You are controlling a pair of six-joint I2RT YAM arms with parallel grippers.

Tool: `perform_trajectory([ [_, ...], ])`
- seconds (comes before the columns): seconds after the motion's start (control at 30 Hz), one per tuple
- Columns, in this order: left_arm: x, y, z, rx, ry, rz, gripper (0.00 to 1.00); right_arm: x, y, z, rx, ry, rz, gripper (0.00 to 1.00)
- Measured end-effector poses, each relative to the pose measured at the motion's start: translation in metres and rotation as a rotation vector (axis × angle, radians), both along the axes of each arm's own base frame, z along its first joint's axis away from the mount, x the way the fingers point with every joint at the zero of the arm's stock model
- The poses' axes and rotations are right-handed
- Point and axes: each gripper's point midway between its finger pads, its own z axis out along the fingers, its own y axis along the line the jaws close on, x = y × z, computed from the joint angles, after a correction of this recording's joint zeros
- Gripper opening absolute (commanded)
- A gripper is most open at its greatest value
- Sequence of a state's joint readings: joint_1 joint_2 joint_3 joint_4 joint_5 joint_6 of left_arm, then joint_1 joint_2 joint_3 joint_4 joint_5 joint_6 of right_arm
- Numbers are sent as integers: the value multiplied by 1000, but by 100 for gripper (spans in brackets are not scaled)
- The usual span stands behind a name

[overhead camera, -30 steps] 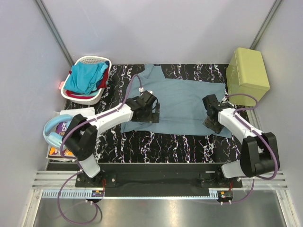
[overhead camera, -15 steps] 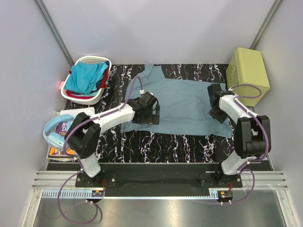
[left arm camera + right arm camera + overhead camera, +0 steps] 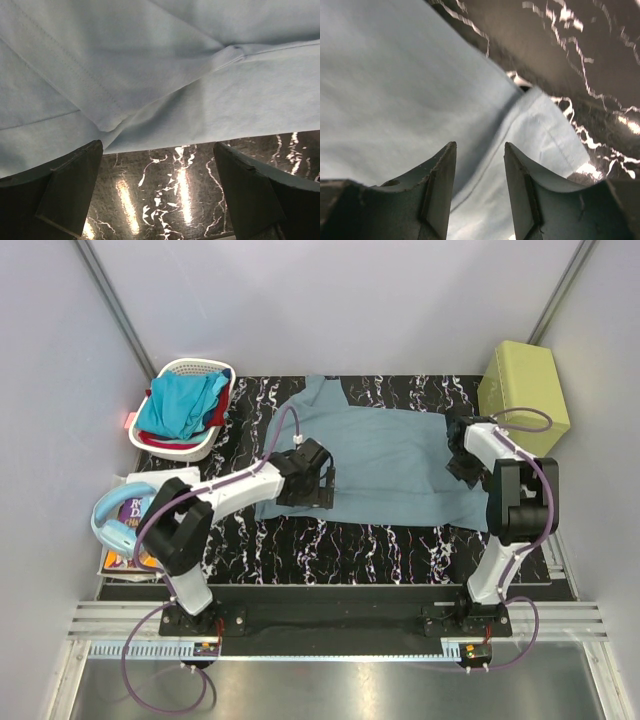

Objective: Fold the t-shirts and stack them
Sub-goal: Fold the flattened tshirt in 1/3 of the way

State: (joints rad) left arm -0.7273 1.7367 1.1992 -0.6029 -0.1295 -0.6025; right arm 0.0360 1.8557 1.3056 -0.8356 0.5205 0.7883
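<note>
A grey-blue t-shirt (image 3: 390, 460) lies spread flat on the black marbled table (image 3: 340, 540). My left gripper (image 3: 322, 485) hovers over the shirt's near-left part. In the left wrist view its jaws (image 3: 156, 147) stand wide open, with the shirt's edge (image 3: 165, 80) and bare table between the fingers. My right gripper (image 3: 460, 452) hangs over the shirt's right side by the bottom hem. Its fingers (image 3: 445, 170) are parted over the cloth (image 3: 395, 90) and pinch nothing. A turquoise t-shirt (image 3: 180, 405) and a red t-shirt (image 3: 222, 412) sit bunched in the basket.
The white laundry basket (image 3: 195, 365) stands at the far left corner. A yellow-green box (image 3: 522, 390) stands at the far right, close to the right arm. Light-blue headphones (image 3: 108, 522) and a book (image 3: 125, 558) lie left of the table.
The right gripper has swung from the shirt's near-right corner toward the far side, along the right edge. The left gripper has barely shifted.
</note>
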Motion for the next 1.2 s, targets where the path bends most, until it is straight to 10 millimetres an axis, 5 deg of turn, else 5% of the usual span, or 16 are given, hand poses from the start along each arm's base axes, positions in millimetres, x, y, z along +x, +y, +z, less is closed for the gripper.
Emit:
perform_trajectory([
  [0.17, -9, 15, 10, 11, -31, 13, 99, 11, 16, 33, -30, -79, 94, 59],
  [0.33, -7, 28, 62, -55, -181, 44, 99, 11, 111, 116, 56, -332, 377, 66],
  [0.4, -7, 33, 77, -77, -235, 54, 99, 3, 129, 133, 116, -395, 426, 66],
  [0.47, -6, 35, 80, -80, -257, 55, 99, -7, 131, 130, 148, -403, 436, 66],
  [0.57, -4, 36, 65, -46, -233, 50, 98, -22, 138, 100, 175, -324, 459, 65],
  [0.77, 7, 46, 26, 12, -142, 81, 83, -54, 189, 50, 219, -160, 613, 65],
  [0.97, 29, 76, 14, 20, -116, 179, 74, -70, 227, 46, 258, -149, 721, 65],
  [1.2, 41, 95, 11, 8, -96, 248, 57, -72, 240, 39, 268, -138, 754, 65],
])
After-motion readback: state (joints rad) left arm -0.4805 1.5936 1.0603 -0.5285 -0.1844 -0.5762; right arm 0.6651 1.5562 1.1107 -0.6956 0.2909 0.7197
